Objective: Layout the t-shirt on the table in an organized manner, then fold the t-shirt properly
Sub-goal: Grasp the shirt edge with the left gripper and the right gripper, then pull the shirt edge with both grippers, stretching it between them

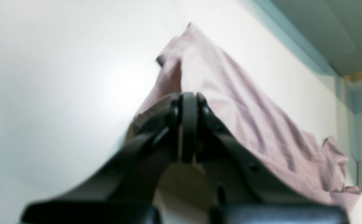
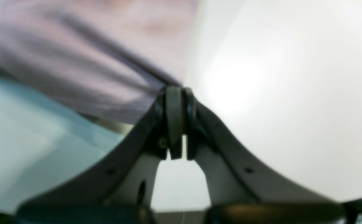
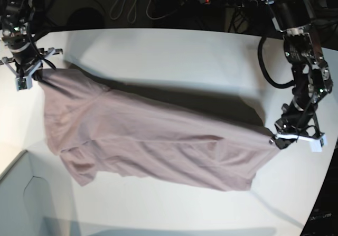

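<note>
T-shirt (image 3: pixel 153 141) stretched across table (image 3: pixel 174 51) between both grippers. Left gripper (image 3: pixel 275 139) clamps one edge, right gripper (image 3: pixel 33 73) clamps opposite edge. Bare tabletop behind shirt.

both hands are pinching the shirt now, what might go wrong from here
1. The right hand and left hand each pinch only a small edge of the t-shirt; a hard pull apart could slip the cloth out.
2. The near part of the shirt sags in folds onto the table, so it may land creased, not flat.
3. The right hand sits near the table's edge, so cloth could drop over it.
</note>
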